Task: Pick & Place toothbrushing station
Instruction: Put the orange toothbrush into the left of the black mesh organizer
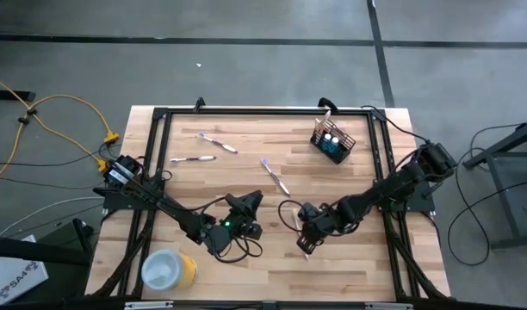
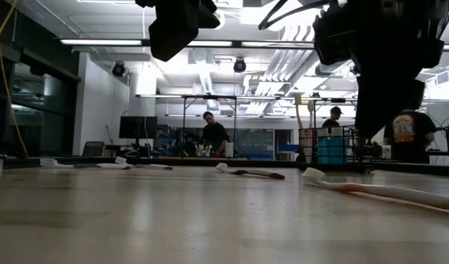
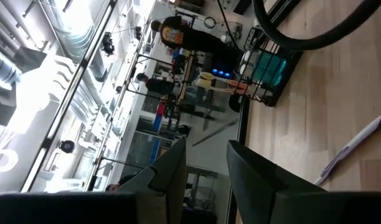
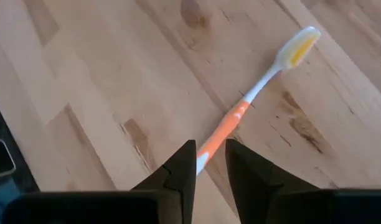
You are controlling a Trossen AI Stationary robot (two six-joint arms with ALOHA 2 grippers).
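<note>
An orange-and-white toothbrush [image 4: 240, 112] lies flat on the wooden table, right of centre and near the front [image 1: 303, 245]. My right gripper [image 4: 211, 163] slants down over it with its fingers clear above the handle's rear part, a narrow gap between them. My left gripper [image 1: 246, 205] waits open and level above the table's middle, with nothing between its fingers [image 3: 206, 165]. The black wire-mesh holder [image 1: 332, 140] stands at the far right with blue tubes inside. Three more toothbrushes [image 1: 216, 142] [image 1: 192, 159] [image 1: 275, 176] lie flat farther back. My right gripper's fingers [image 4: 181, 171] come from above at a slant and hover above the handle's white rear end [image 4: 204, 160], which shows in the gap between them. The toothbrush lies flat on the table. The fingers do not touch it.
A yellow cylinder with a white top [image 1: 169, 269] stands at the near left corner. A black frame [image 1: 246, 110] runs around the table's edges. People [image 2: 213, 136] move in the room beyond the far edge. Bare wood lies between the scattered toothbrushes and the holder.
</note>
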